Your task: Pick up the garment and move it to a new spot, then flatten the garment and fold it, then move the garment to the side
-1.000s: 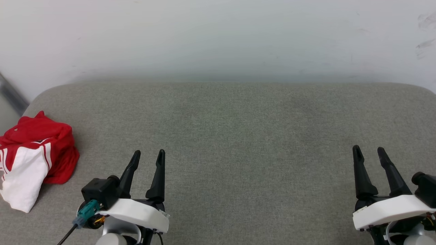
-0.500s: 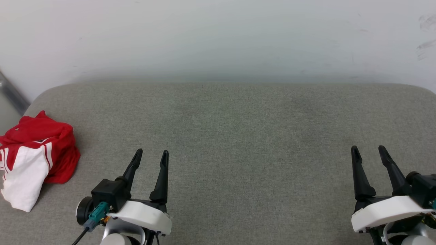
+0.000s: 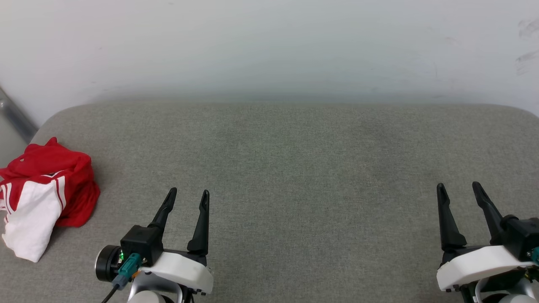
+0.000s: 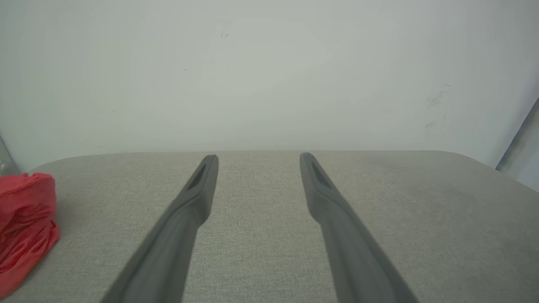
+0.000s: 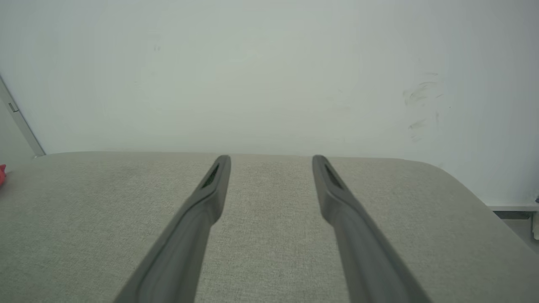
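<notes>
Head view, starting nearest: finds the left gripper [image 3: 189,191] at the lower left, spread wide and empty, poised above the grey fabric surface [image 3: 294,168]. Finds the right gripper [image 3: 458,185] at the lower right, likewise spread wide, clasping nothing, well apart from its partner. Confirms both in the wrist views: left gripper [image 4: 257,156] with jaws far apart and grey weave beneath, right gripper [image 5: 270,158] the same.

Further out and far to the left: puts the garment [image 3: 46,189] at the left end of the surface, near its rounded corner. Lies bunched in a loose heap, red body on top, a white sleeve with red stripes spilling toward the near side. Touches neither gripper; sits nearer the left one, off to its left. Turns up again in the left wrist view as the garment [image 4: 25,219], a crumpled red lump at the left margin. No lettering or number readable in this heap.

Beyond that, more grey fabric across the middle and right, ending at a pale wall [image 3: 269,42] with faint scuffs.

As for progress: by the look of it, nothing done yet. Not grasped, not relocated, not flattened, not folded, not set aside. Leaves the whole sequence ahead. Probably calls first for a reach by the left arm across to the heap, then a carry toward the broad middle stretch, roomy enough for spreading.
</notes>
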